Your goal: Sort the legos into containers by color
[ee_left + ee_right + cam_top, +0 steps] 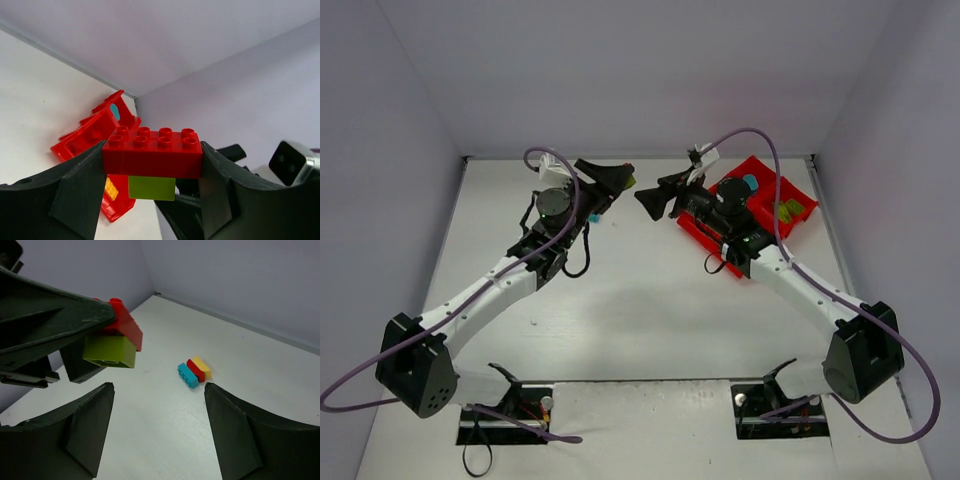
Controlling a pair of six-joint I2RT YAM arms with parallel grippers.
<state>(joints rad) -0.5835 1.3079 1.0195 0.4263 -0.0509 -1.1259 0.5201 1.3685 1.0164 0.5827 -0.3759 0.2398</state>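
Red-and-lime bricks [151, 156] (stacked) in left claw [152, 167]

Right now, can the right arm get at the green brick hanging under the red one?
Probably yes. The right gripper is open and faces the green brick, which hangs exposed beneath the red brick. The left gripper clamps only the red one, and nothing lies between.

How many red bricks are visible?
2. One red brick is clamped in the left gripper, a green brick stuck beneath it; the second red brick lies on the table between a cyan brick and a yellow brick. Others may hide in the red tray.
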